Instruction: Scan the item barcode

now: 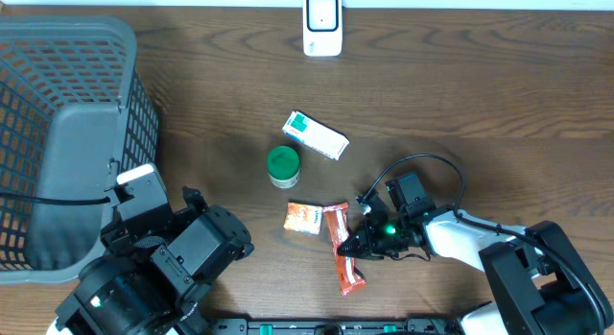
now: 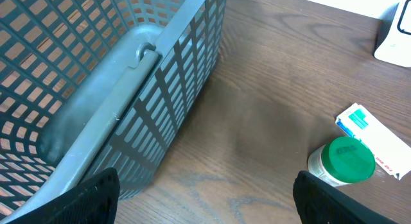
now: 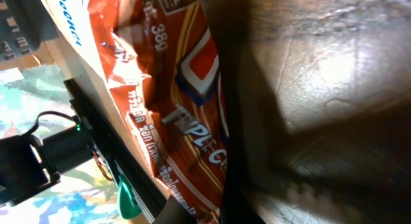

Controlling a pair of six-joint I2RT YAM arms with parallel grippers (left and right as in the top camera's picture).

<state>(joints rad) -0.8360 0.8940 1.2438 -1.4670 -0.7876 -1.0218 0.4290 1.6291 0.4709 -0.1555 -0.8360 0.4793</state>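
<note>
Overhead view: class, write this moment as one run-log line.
right gripper: shut on red snack wrapper | left gripper: open, beside basket | scanner: untouched

Your item near the front edge of the worktop, your scanner at the far edge

The red snack wrapper [image 1: 336, 229] you're after is long, narrow and glossy with white lettering, lying flat just right of centre and running front to back, its right side pinched in the closed right gripper [image 1: 360, 244]. The white scanner [image 1: 322, 24] sits mid far edge.

Table [image 1: 480, 85]: basket [image 1: 96, 26], scanner [image 1: 322, 24], box [image 1: 316, 134], jar [image 1: 283, 165], pouch [image 1: 303, 218], wrapper [image 1: 343, 263]
</note>
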